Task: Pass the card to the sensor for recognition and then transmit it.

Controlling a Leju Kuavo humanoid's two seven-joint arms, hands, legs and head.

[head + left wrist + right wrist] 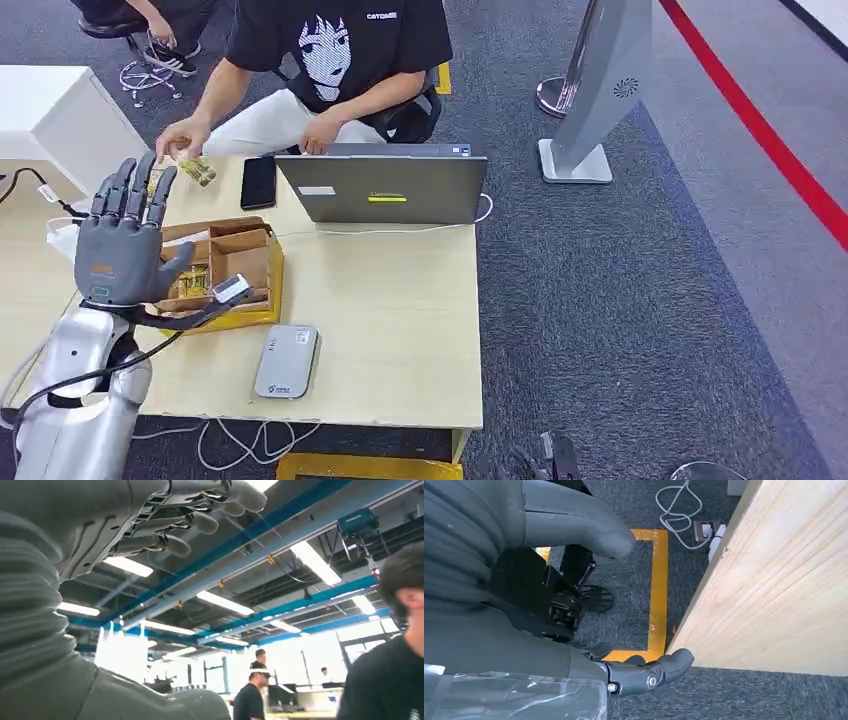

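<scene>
My left hand (125, 240) is raised above the table's left side with its fingers spread upward and nothing in it; in the left wrist view its fingers (190, 520) point at the ceiling. Just beyond it, a seated person's hand (180, 140) holds a small gold-patterned card (198, 172) near my fingertips. A grey flat sensor box (286, 362) lies near the table's front edge. My right hand (624, 605) hangs low beside the table's edge (704, 610), thumb and fingers apart, holding nothing.
An open cardboard box (245, 262) with more gold cards stands behind my left hand. A black phone (258, 182) and an open laptop (385, 188) sit at the table's far side. A grey stand (600, 90) rises on the carpet to the right.
</scene>
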